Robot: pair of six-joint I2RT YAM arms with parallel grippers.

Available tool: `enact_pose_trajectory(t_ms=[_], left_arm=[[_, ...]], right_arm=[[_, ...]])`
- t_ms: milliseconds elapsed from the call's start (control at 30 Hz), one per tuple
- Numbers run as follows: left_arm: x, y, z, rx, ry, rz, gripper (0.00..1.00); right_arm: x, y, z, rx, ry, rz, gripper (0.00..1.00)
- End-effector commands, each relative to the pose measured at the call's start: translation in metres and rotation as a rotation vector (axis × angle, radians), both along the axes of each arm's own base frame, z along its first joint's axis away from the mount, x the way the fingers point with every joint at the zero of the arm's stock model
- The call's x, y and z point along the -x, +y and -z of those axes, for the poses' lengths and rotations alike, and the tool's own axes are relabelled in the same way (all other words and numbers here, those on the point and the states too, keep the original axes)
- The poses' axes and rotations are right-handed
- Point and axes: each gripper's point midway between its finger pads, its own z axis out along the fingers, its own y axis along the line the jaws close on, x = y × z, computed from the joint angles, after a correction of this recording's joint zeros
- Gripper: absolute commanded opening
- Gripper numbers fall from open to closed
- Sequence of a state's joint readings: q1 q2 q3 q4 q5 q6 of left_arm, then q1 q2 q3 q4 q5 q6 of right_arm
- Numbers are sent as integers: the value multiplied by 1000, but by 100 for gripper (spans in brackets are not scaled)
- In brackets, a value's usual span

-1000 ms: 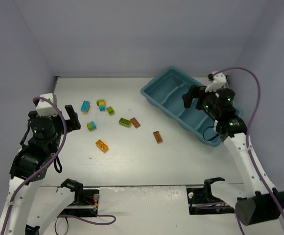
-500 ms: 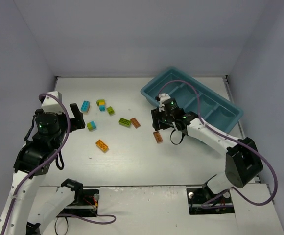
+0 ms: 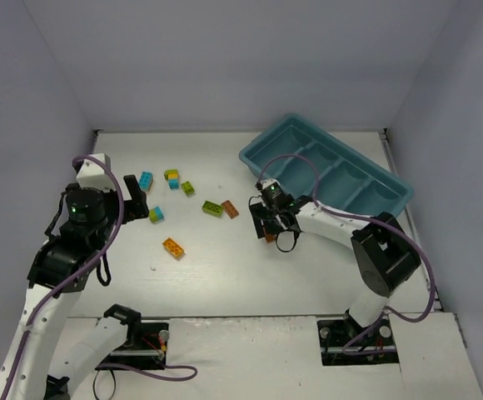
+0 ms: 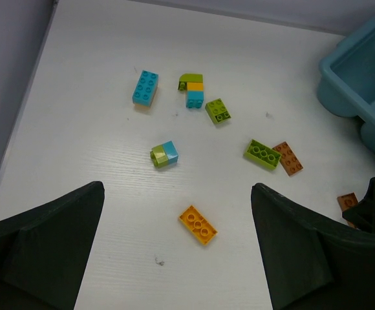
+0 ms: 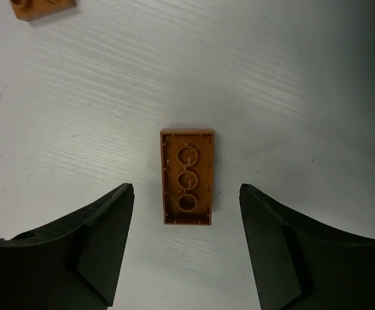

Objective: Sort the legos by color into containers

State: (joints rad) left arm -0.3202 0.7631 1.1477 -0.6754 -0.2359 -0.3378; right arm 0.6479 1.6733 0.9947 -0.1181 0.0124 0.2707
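Observation:
A brown-orange lego (image 5: 187,176) lies hollow side up on the table between my open right gripper's fingers (image 5: 186,248), untouched. From above, the right gripper (image 3: 268,223) hovers low over it, left of the teal tray (image 3: 268,135). My left gripper (image 3: 137,200) is open and empty above the loose legos: a yellow-orange one (image 4: 197,224), a green-cyan stack (image 4: 164,154), a cyan one (image 4: 145,87), a three-colour stack (image 4: 191,90), a small lime one (image 4: 217,110), a lime one (image 4: 262,154) and a second brown one (image 4: 287,158). The tray's compartments look empty.
Grey walls close the table at the left, back and right. The tray (image 4: 362,77) runs diagonally at the back right. The right arm's cable loops over the tray's left end. The second brown lego (image 5: 42,8) lies just beyond the right gripper.
The right arm swung left from over the tray and came down over the brown-orange lego. The left gripper edged right, towards the legos.

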Motion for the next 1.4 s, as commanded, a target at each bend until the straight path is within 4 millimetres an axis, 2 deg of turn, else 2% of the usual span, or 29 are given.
enact_pose_trajectory(t_ms=[0, 133, 267, 300, 333, 367, 433, 467, 500, 533, 567, 700, 733, 767, 800, 833, 867, 900, 933, 967, 1033, 1067, 1100, 1133, 1200, 1300, 1333, 1367], left_arm=[[-9, -4, -10, 26, -42, 1, 89], [-9, -4, -9, 23, -39, 4, 89], [-10, -4, -9, 19, -39, 6, 89], [-10, -4, -8, 17, -37, 7, 89], [-10, -4, -8, 16, -37, 9, 89], [-10, -4, -9, 16, -39, 8, 89], [-9, -4, -7, 13, -36, 7, 89], [-8, -3, -6, 11, -35, 7, 89], [-8, -4, -5, 10, -30, 9, 89], [-9, -4, -4, 10, -28, 10, 89], [-8, -3, -4, 10, -28, 9, 89], [-5, -4, 3, 9, -7, 16, 89], [-3, -4, 3, 14, -8, 18, 89], [-2, -5, 4, 17, -7, 24, 89], [-1, -6, 5, 23, -4, 25, 89], [0, -6, 5, 28, -5, 25, 89], [1, -6, 6, 30, -1, 27, 89], [3, -6, 5, 38, 0, 26, 89], [5, -7, 4, 43, -4, 29, 89], [6, -6, 4, 48, -3, 28, 89], [10, -6, 4, 63, -7, 22, 89], [11, -6, 4, 69, -10, 22, 89], [13, -6, 4, 76, -13, 23, 89], [14, -5, 4, 79, -17, 21, 89], [16, -5, 5, 82, -14, 20, 89], [20, -4, 6, 85, -10, 18, 89], [22, -3, 7, 86, -10, 16, 89], [22, -3, 6, 87, -13, 16, 89]], right_arm=[[-4, -4, 6, 19, -1, 37, 63], [0, 1, 18, 13, 37, 19, 57], [-3, 3, 17, 12, 31, 12, 31], [-5, 4, 15, 9, 26, 9, 14], [-7, 7, 9, 1, 10, 1, 5], [-15, 12, -3, -16, -22, -6, 0], [-30, 21, -34, -52, -100, -18, 0], [-48, 30, -65, -79, -177, -30, 0], [-61, 30, -89, -84, -248, -13, 0], [-71, 32, -107, -91, -295, -5, 0], [-92, 35, -144, -124, -377, 17, 0], [-147, 25, -198, -174, -501, 164, 0], [-157, 21, -202, -180, -512, 196, 0], [-169, 14, -206, -196, -520, 252, 0], [-179, 12, -196, -188, -507, 281, 0], [-190, 9, -206, -205, -530, 316, 0], [-197, 7, -205, -211, -532, 344, 0], [-208, 1, -196, -220, -517, 386, 0], [-217, 1, -204, -242, -537, 406, 0], [-226, -1, -194, -233, -528, 422, 0], [-241, -5, -202, -253, -557, 453, 1], [-249, -4, -190, -240, -545, 458, 2], [-258, -8, -196, -249, -562, 476, 2], [-263, -9, -194, -251, -563, 485, 3], [-272, -13, -179, -230, -554, 503, 5], [-285, -16, -169, -214, -557, 514, 15], [-290, -18, -167, -208, -560, 517, 26], [-292, -19, -167, -204, -561, 516, 32]])
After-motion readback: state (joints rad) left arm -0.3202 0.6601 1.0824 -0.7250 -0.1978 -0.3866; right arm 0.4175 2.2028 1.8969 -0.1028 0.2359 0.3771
